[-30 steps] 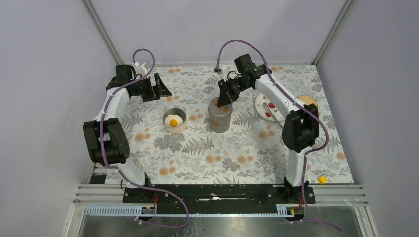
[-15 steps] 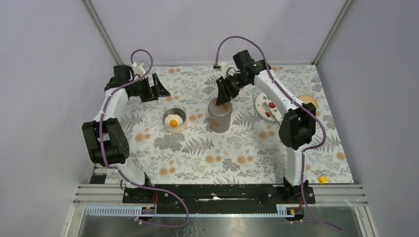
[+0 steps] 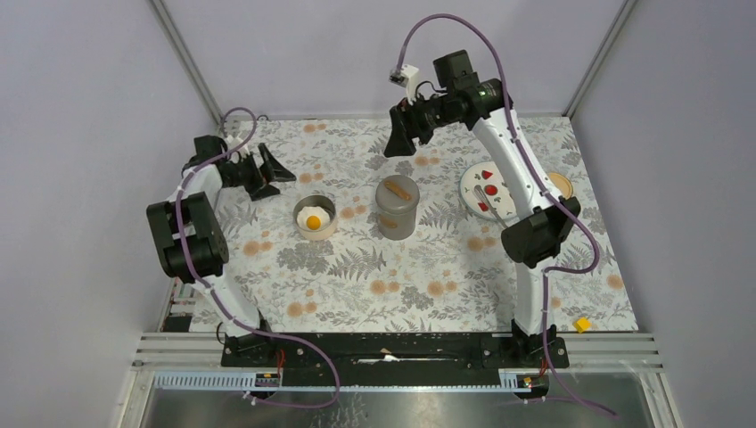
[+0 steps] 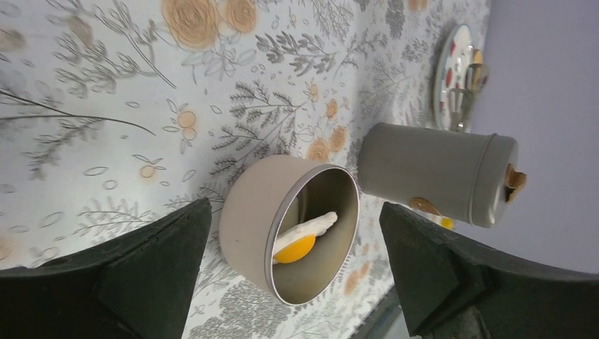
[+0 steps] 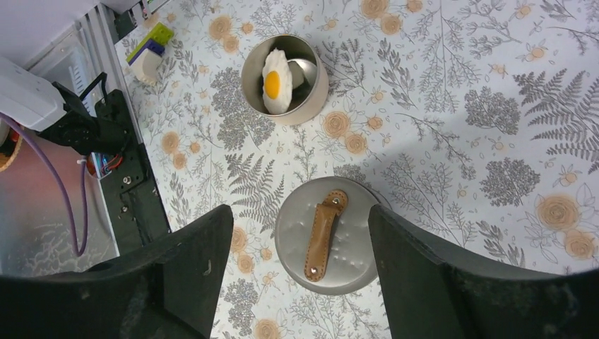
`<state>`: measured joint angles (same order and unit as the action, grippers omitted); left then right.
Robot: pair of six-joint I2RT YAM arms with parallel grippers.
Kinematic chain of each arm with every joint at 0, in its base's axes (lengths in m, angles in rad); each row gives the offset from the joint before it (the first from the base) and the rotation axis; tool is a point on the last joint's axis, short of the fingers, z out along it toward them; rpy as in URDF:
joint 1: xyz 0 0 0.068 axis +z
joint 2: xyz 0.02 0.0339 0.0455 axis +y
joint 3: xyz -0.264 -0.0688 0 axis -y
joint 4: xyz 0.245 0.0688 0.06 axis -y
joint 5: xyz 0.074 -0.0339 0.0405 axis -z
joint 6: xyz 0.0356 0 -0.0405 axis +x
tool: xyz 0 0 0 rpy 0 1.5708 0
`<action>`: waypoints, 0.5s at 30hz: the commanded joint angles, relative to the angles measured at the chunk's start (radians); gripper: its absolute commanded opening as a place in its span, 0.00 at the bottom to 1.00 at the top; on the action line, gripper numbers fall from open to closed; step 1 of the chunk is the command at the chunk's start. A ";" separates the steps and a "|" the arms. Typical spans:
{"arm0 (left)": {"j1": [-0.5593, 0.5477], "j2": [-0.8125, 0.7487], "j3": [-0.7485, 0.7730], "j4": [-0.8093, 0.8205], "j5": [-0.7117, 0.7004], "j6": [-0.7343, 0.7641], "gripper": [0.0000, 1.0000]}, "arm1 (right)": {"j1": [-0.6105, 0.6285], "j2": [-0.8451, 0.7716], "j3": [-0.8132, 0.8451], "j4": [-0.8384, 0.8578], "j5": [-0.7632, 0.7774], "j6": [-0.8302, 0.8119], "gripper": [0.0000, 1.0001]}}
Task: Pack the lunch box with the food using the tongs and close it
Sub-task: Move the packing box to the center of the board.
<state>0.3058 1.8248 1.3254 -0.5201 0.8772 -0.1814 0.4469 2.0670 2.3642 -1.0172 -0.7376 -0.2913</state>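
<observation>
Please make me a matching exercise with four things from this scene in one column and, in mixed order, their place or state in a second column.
Things:
1. fried egg
2. brown strap
3. tongs
4. left gripper

Place or state:
A. on the white plate
B. open, holding nothing
C. inside the small round tin
D. on the lid of the grey canister

Pairs: 1-C, 2-D, 3-A, 4-B

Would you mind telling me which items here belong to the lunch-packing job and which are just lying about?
Job: fried egg in the open tin, lidded tin, tongs, red pieces.
Lying about: white plate under the food, yellow block.
</observation>
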 commanded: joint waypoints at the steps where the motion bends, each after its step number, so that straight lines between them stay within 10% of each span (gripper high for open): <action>1: 0.002 0.063 -0.044 0.164 0.157 -0.123 0.99 | -0.055 -0.048 -0.002 -0.052 -0.037 0.000 0.79; 15: -0.125 0.020 -0.243 0.283 0.183 -0.256 0.99 | -0.343 -0.266 -0.278 -0.062 -0.074 -0.081 0.85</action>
<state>0.2153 1.9121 1.1156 -0.2661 1.0183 -0.4278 0.1600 1.8992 2.1258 -1.0615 -0.7799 -0.3264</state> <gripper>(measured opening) 0.989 0.842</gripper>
